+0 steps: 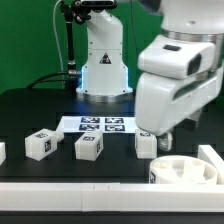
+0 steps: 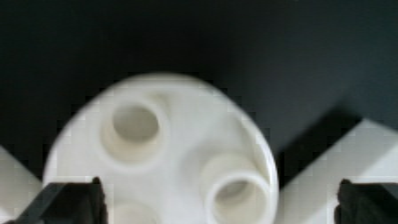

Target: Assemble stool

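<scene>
In the exterior view the ring-shaped seat [image 1: 186,170] lies flat on the black table [image 1: 30,110] at the exterior view's lower right. It is tucked against the white border rail [image 1: 80,190], probably so that the corner steadies it when parts are pushed in. The gripper [image 1: 165,140] hangs just above the seat's far edge; from here its fingers are mostly hidden under the bulky white wrist, so this view alone does not settle how they stand. Three legs wait in a row in front of the marker board [image 1: 103,124]: the first leg block [image 1: 40,143] on the exterior view's left, the middle leg block [image 1: 90,145], and the third leg block [image 1: 146,143] just beside the gripper. All three stand apart from the seat, so none appears to be fitted yet. In the wrist view the seat [image 2: 169,150] fills the middle with two round sockets [image 2: 134,125] facing the camera, their openings up and ready to take legs. The gripper [image 2: 214,205] is spread wide and holds nothing. Its dark fingertips [image 2: 63,205] sit at either side of the seat, one close to the rim and the other apart from it. My judgement is that it is only passing over the seat.
</scene>
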You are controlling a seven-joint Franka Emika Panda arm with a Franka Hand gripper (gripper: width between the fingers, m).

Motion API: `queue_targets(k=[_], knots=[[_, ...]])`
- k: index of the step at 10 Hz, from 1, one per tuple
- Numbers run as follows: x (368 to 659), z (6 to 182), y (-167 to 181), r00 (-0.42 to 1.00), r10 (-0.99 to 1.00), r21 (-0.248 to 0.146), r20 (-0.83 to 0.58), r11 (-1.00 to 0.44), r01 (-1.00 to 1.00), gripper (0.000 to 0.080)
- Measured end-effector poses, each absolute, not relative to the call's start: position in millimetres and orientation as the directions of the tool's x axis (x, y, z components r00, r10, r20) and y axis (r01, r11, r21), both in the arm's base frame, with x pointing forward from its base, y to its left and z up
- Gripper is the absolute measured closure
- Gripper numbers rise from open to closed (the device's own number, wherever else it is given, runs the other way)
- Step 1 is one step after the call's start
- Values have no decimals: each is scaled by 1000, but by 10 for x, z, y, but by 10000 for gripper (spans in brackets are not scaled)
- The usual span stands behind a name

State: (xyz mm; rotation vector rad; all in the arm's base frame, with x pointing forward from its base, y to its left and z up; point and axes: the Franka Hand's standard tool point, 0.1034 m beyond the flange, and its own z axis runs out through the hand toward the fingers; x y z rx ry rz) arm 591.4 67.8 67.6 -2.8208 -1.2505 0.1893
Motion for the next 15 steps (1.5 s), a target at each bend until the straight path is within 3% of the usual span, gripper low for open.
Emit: queue_targets(k=[3, 6, 9, 10, 15], knots=[[5629, 579, 438, 667, 740, -92, -85, -672, 735, 150], [5656, 585, 464, 691, 718, -90, -84, -696, 712, 150], [5596, 527, 363, 899, 427, -55, -98, -904, 424, 150], [5512, 468, 317, 948, 297, -61, -116, -955, 292, 150], [5509, 460, 375, 992, 0, -37, -129, -999, -5, 150]])
